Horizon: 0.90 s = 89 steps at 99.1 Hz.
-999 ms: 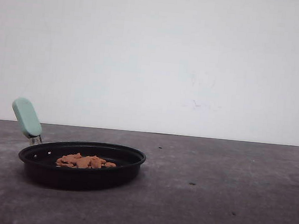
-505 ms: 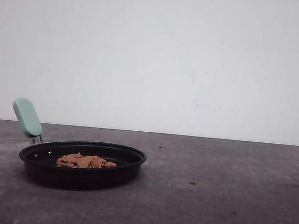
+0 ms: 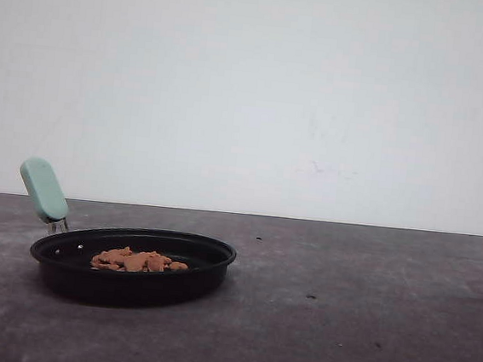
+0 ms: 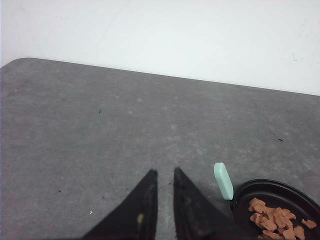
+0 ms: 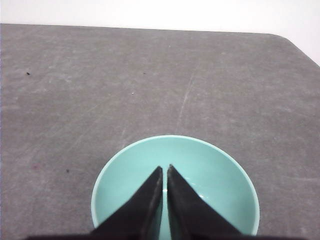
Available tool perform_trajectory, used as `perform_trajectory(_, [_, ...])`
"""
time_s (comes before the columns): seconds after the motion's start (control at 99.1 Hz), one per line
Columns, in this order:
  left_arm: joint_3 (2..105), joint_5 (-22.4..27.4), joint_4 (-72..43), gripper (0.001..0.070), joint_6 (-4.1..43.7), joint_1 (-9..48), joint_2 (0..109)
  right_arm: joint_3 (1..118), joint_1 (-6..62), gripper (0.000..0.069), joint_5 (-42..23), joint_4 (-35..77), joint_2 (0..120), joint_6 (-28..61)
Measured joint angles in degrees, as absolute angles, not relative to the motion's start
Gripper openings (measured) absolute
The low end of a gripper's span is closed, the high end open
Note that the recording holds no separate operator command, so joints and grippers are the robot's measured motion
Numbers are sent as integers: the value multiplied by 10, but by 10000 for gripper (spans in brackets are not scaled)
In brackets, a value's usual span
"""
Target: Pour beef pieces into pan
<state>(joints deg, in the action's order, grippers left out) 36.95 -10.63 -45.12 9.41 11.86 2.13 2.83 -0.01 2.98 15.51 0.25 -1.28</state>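
The pan [image 3: 131, 260] sat flat on the grey surface [image 3: 340, 310] toward the robot's left side, its mint handle [image 3: 44, 189] angled up and away at the back, and the beef pieces [image 3: 135, 261] lay heaped near the middle of its black floor, so the pour looked done to me. The left tool [image 4: 165, 176] hung above bare surface just beside the handle, its two dark fingers a little apart with a clear gap between them and nothing in them, as though it had no part left to play. The right tool [image 5: 164, 171] had its tips almost touching over a teal bowl [image 5: 220, 175] that looked empty; whether it pinched the near rim I couldn't tell.
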Motion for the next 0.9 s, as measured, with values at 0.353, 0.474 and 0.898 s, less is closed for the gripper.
perform_trajectory(0.353, [340,-140,-368,31,74,119,21,28,0,12,30,155,3,-13])
perform_trajectory(0.474, [244,-140,-278,31,52,114,21,28,0,12,30,155,3,-13])
perform_trajectory(0.898, [59,-75,-237,31,68,90,2,28,0,12,30,155,3,-13])
